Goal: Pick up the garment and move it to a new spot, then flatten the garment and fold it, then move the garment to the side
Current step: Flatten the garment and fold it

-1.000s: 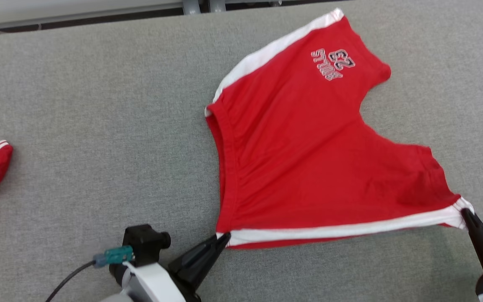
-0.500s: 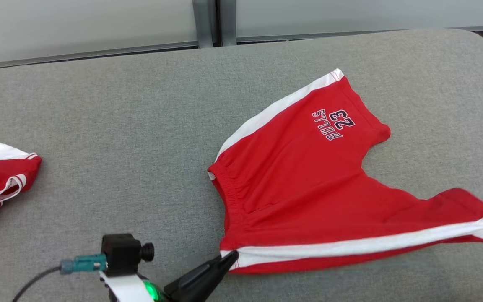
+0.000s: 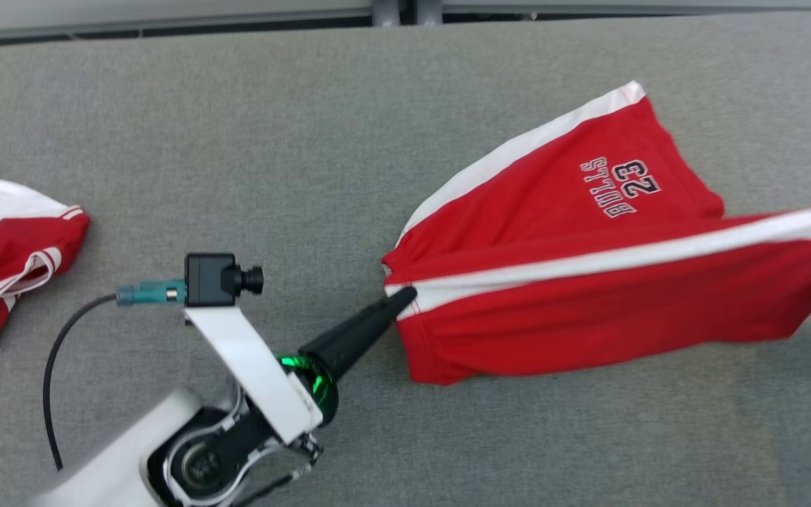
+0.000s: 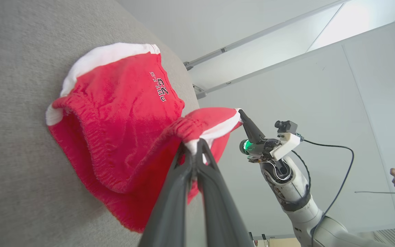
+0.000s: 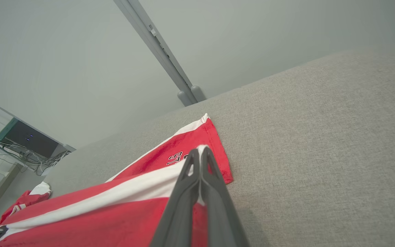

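Tabletop of grey woven fabric (image 3: 236,141) carries the red jersey shorts with white side stripes (image 3: 588,324) on its right half, with a second red-and-white garment (image 3: 4,239) bunched well apart at the left edge. A second ago the shorts' near striped edge was stretched low along the side closest to the robot. Now that edge is raised and carried over the far half, so the stripe runs just beside the print and the cloth under it hangs over the table top. I judge the fold to be under way but not yet laid down. The left gripper (image 3: 405,296) is pinched tight on the waist end of the stripe, and the right gripper (image 5: 200,151) is clamped on the stripe's other end. Dark, pale-outlined lettering (image 3: 620,186) reads "BULLS 23".
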Controlling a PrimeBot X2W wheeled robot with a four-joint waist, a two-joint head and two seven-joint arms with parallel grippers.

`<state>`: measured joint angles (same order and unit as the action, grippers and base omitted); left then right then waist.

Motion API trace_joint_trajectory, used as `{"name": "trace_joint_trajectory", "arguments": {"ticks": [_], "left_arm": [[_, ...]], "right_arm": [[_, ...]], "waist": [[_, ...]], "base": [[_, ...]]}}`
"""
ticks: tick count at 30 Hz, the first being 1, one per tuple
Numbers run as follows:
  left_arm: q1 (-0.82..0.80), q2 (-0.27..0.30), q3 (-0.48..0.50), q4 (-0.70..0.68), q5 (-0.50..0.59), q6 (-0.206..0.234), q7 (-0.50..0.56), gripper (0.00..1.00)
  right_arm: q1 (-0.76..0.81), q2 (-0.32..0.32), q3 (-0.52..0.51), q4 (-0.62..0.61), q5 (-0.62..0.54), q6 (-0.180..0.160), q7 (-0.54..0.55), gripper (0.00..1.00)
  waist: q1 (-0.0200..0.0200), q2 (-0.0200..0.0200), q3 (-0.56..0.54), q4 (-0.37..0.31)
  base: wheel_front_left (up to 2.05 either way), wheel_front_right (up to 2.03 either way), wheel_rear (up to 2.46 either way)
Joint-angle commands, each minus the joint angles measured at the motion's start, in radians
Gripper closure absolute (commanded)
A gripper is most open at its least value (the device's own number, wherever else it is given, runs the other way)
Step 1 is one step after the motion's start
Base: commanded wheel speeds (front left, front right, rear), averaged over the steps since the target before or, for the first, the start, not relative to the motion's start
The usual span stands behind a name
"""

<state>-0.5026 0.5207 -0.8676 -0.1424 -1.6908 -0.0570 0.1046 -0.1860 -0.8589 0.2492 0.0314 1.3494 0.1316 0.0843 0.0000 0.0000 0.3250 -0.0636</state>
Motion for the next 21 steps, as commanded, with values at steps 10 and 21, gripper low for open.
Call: {"name": "trace_joint_trajectory", "arguments": {"ticks": [10, 21], "left_arm": [[-0.118, -0.069, 0.072, 0.161, -0.103, -0.033, 0.049, 1.0], [-0.221, -0.138, 0.082, 0.318, -0.08, -0.047, 0.067, 0.56]], "right_arm": [[-0.358, 0.043, 0.073, 0.158, -0.107, -0.002, 0.162, 1.0], [-0.642, 0.132, 0.138, 0.375, -0.177, -0.002, 0.284, 0.15]], "waist": [[0.0, 0.0, 0.118, 0.079], [0.0, 0.0, 0.209, 0.125]], "base": [[0.0, 0.0, 0.0], [0.0, 0.0, 0.0]]}}
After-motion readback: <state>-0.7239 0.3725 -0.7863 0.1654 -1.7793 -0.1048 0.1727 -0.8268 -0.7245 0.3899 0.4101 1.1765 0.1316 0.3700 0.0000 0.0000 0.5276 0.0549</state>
